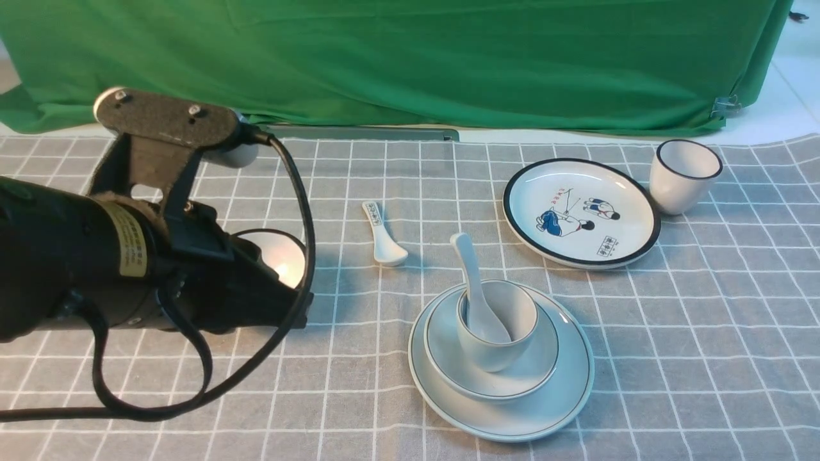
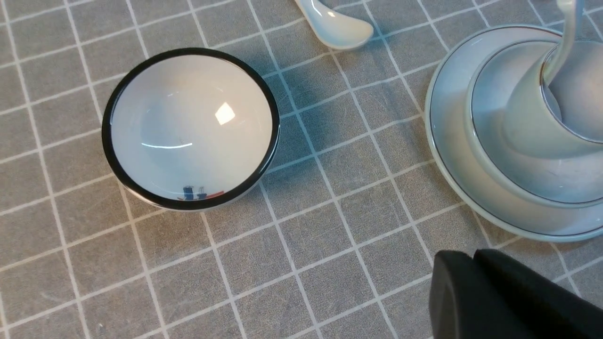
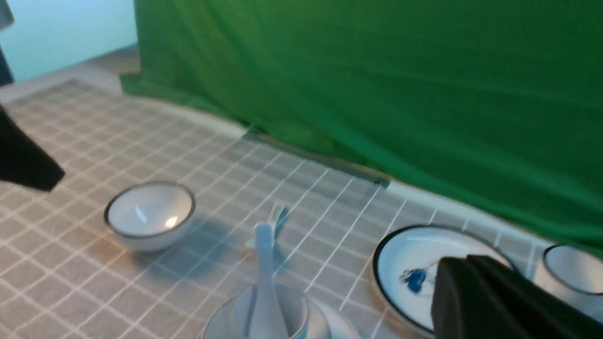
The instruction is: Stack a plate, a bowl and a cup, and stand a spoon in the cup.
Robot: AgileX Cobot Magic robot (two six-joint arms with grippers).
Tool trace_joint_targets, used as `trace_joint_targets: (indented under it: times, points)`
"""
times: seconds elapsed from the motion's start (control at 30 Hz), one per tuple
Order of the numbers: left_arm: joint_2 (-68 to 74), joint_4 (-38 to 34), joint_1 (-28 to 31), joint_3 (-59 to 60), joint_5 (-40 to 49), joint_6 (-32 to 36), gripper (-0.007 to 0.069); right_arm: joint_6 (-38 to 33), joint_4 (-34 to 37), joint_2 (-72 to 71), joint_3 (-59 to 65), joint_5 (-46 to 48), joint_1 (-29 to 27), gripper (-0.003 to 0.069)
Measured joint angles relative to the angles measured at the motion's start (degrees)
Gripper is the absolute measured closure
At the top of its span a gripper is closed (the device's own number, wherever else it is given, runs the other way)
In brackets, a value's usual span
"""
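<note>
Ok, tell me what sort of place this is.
Probably a robot test bench set up like a dining table: a checked cloth lies under the dishes, a green drape hangs behind them, and a robot arm reaches in beside the stacked plate, bowl and cup.

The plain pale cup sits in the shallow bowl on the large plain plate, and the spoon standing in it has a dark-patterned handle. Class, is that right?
Not quite: the spoon standing in the cup has a plain, unmarked handle, as the front view shows. The rest of the statement holds.
</note>
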Motion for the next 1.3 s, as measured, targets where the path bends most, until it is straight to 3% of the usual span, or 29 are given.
trace_joint_targets:
  times: [0.23,0.33,0.87,1.1,1.3]
  points:
    - [-0.9,-0.1,0.0,0.3,-0.4,0.0,0.0615,6.5,-5.0,-17.8,3.6,0.7,-1.3,0.0640]
    - [-4.6,0.0,0.0,3.1,-4.5,0.0,0.0615,8.0,-5.3,-21.9,6.1,1.1,-1.3,0.0639]
    - [-39.0,0.5,0.0,25.2,-21.2,-3.6,0.0615,11.3,-5.4,-21.7,6.9,1.7,-1.3,0.0603]
    - [-41.7,0.3,0.0,25.2,-32.7,-3.1,0.0615,11.3,-5.4,-21.7,6.9,1.7,-1.3,0.0571]
    - [-41.7,0.6,0.0,25.2,-34.8,-2.0,0.0613,11.3,-5.4,-21.7,6.9,1.7,-1.3,0.0552]
